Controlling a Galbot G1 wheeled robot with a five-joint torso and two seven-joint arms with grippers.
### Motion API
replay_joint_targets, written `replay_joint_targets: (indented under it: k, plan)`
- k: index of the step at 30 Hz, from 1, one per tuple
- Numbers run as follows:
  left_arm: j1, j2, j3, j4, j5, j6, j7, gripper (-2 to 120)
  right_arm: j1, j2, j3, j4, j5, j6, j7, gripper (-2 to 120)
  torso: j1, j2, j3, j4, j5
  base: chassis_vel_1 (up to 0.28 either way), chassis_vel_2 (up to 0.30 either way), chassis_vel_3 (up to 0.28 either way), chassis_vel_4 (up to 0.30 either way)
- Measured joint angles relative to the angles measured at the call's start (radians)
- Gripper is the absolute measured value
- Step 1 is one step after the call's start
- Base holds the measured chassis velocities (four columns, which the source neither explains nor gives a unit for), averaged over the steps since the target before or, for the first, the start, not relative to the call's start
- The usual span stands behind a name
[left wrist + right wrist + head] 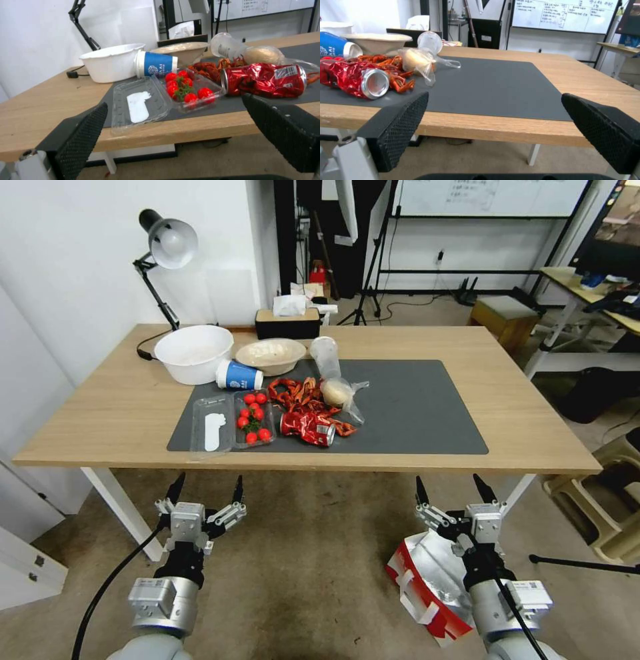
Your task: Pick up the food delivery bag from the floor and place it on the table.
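The red-and-white food delivery bag stands open on the brownish floor at the lower right of the head view, its silver lining showing, partly hidden under my right arm. Above it my right gripper stands open and empty, level with the front edge of the light-wood table. My left gripper is open and empty too, held before the table's front edge at the left. In the wrist views both pairs of black fingers are spread wide, facing the tabletop.
On the dark grey mat lie a crushed red can, crayfish shells, a tomato tray, a blue cup and a bagged bun, with bowls by the mat's back edge. The mat's right half is bare. A lamp stands at the back left.
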Motion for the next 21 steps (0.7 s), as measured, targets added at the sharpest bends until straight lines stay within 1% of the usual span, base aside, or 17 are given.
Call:
replay_joint_targets:
  k: [21]
  plan:
    - [0.000, 0.000, 0.000, 0.000, 0.000, 0.000, 0.000, 100, 0.000, 0.000, 0.000, 0.000, 0.000, 0.000, 0.000, 100, 0.000, 0.000, 0.000, 0.0000, 0.0000, 0.000, 0.000, 0.000, 0.000]
